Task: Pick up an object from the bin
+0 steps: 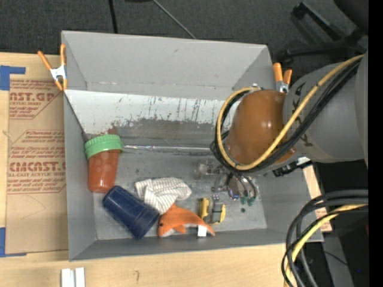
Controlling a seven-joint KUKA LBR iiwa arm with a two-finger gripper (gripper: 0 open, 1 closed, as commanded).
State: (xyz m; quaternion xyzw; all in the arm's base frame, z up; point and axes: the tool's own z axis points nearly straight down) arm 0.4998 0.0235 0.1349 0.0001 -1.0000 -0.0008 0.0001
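Observation:
My gripper [212, 210] reaches down to the bin floor at the front right, under the arm's orange dome. Its two fingers stand a little apart, open, and I see nothing between them. Just left of the fingertips [204, 208] lies an orange soft toy fish [178, 221] with a white tag, close to the front wall. Behind the fish sits a crumpled white cloth [161, 191] with dark stripes.
A dark blue cup [129, 211] lies on its side at the front left, beside the cloth. An orange jar with a green lid [102, 160] lies along the left wall. The arm and its cables cover the bin's right side.

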